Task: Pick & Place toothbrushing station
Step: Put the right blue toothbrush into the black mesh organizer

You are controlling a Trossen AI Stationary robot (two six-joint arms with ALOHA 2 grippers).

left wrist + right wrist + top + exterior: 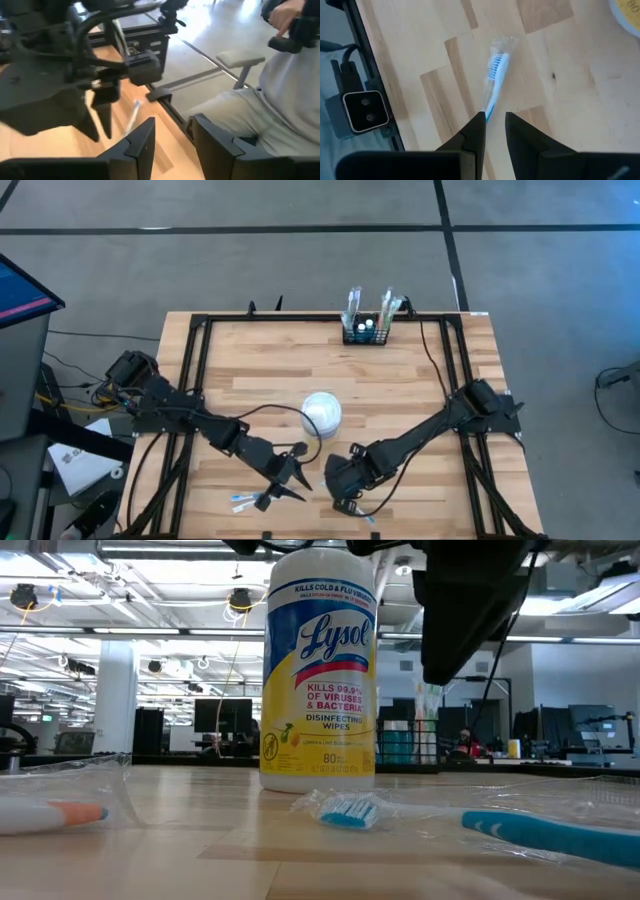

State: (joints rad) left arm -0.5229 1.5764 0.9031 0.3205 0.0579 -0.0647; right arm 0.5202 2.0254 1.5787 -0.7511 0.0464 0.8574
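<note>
The toothbrushing station, a small black rack (366, 332), stands at the table's far edge with wrapped toothbrushes upright in it. A blue toothbrush in clear wrap (495, 75) lies flat on the wood near the front edge; its bristle head (350, 810) faces the white wipes tub (320, 670). My right gripper (495, 117) hangs just above the handle, pointing steeply down, fingers a narrow gap apart and clear of it (465, 620). My left gripper (292, 480) hovers open to its left, nearly level, with nothing between its fingers (172, 130).
A second wrapped toothbrush with an orange mark (50, 812) lies near the front left (245, 500). The tub (321, 412) stands mid-table, just beyond both grippers. A seated person (270, 90) shows past the table's edge. Black frame rails (195, 380) run along the sides.
</note>
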